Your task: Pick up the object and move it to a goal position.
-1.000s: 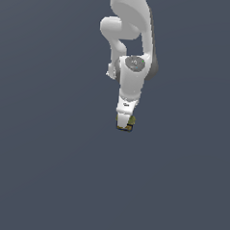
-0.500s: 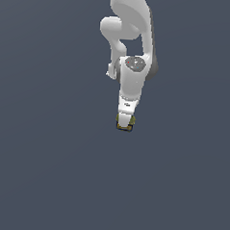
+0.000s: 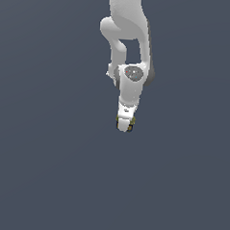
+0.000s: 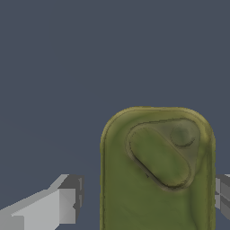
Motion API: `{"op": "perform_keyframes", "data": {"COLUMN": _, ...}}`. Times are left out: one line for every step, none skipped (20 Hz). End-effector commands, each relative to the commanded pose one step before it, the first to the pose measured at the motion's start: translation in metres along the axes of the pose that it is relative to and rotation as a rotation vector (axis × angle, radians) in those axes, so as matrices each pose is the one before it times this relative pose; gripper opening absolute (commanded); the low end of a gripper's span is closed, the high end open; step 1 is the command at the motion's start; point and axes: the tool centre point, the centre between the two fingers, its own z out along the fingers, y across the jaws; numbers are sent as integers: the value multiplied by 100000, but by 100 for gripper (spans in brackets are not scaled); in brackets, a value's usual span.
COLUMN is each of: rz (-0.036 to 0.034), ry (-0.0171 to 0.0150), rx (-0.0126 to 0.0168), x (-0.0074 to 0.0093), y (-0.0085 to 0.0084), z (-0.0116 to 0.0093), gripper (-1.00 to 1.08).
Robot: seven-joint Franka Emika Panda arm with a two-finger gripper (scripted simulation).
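Note:
The object (image 4: 157, 170) is a small yellow-olive block with rounded corners and a raised oval patch on its upper face. In the wrist view it stands between my fingers: one fingertip (image 4: 67, 202) is a short gap away from its side, the other fingertip (image 4: 222, 193) is right at its opposite edge. My gripper (image 4: 148, 197) is open around it. In the exterior view the white gripper (image 3: 125, 123) points down at the floor, and only olive slivers of the object (image 3: 130, 127) show at its tips.
The plain dark grey floor (image 3: 46, 170) spreads all around. The white arm (image 3: 129, 36) rises behind the gripper toward the exterior view's top edge. No other item is in sight.

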Motion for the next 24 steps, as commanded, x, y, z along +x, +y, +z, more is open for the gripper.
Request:
{"op": "perform_keyframes", "data": {"rz": -88, "ry": 8, "rx": -75, "x": -2, "y": 18, "z": 858, "gripper": 100}}
{"op": "perform_keyframes", "data": {"rz": 0, "ry": 0, "rx": 0, "x": -11, "y": 10, "z": 205, "gripper": 100}}
{"op": "perform_keyframes", "data": {"rz": -39, "ry": -26, "rx": -12, "x": 14, "y": 1, "z": 144, "gripper": 100}}
{"op": "perform_keyframes", "data": {"rz": 0, "ry": 0, "rx": 0, "x": -5, "y": 6, "z": 87, "gripper": 100}}
{"op": "perform_keyframes", "data": {"rz": 0, "ry": 0, "rx": 0, "x": -2, "y": 2, "z": 29, "gripper": 100}}
{"op": "perform_keyframes", "data": {"rz": 0, "ry": 0, "rx": 0, "x": 0, "y": 0, "z": 0, "gripper": -100}}
{"op": "perform_keyframes", "data": {"rz": 0, "ry": 0, "rx": 0, "x": 0, "y": 0, "z": 0, "gripper": -100}}
{"op": "perform_keyframes", "data": {"rz": 0, "ry": 0, "rx": 0, "x": 0, "y": 0, "z": 0, "gripper": -100}}
{"op": "perform_keyframes", "data": {"rz": 0, "ry": 0, "rx": 0, "x": 0, "y": 0, "z": 0, "gripper": -100}}
{"op": "perform_keyframes", "data": {"rz": 0, "ry": 0, "rx": 0, "x": 0, "y": 0, "z": 0, "gripper": -100}}
{"op": "perform_keyframes", "data": {"rz": 0, "ry": 0, "rx": 0, "x": 0, "y": 0, "z": 0, "gripper": -100}}
{"op": "perform_keyframes", "data": {"rz": 0, "ry": 0, "rx": 0, "x": 0, "y": 0, "z": 0, "gripper": -100}}
{"op": "perform_keyframes", "data": {"rz": 0, "ry": 0, "rx": 0, "x": 0, "y": 0, "z": 0, "gripper": -100}}
{"op": "perform_keyframes", "data": {"rz": 0, "ry": 0, "rx": 0, "x": 0, "y": 0, "z": 0, "gripper": -100}}
{"op": "perform_keyframes", "data": {"rz": 0, "ry": 0, "rx": 0, "x": 0, "y": 0, "z": 0, "gripper": -100}}
{"op": "perform_keyframes", "data": {"rz": 13, "ry": -1, "rx": -182, "x": 1, "y": 63, "z": -88, "gripper": -100}}
{"op": "perform_keyframes", "data": {"rz": 0, "ry": 0, "rx": 0, "x": -12, "y": 5, "z": -27, "gripper": -100}}
{"op": "perform_keyframes", "data": {"rz": 0, "ry": 0, "rx": 0, "x": -36, "y": 15, "z": -82, "gripper": -100}}
{"op": "perform_keyframes", "data": {"rz": 0, "ry": 0, "rx": 0, "x": -61, "y": 25, "z": -137, "gripper": -100}}
{"op": "perform_keyframes", "data": {"rz": 0, "ry": 0, "rx": 0, "x": -85, "y": 36, "z": -193, "gripper": -100}}
{"op": "perform_keyframes", "data": {"rz": 0, "ry": 0, "rx": 0, "x": -110, "y": 46, "z": -249, "gripper": -100}}
{"op": "perform_keyframes", "data": {"rz": 0, "ry": 0, "rx": 0, "x": -134, "y": 56, "z": -305, "gripper": -100}}
{"op": "perform_keyframes", "data": {"rz": 0, "ry": 0, "rx": 0, "x": -159, "y": 67, "z": -363, "gripper": -100}}
{"op": "perform_keyframes", "data": {"rz": 0, "ry": 0, "rx": 0, "x": -184, "y": 78, "z": -422, "gripper": -100}}
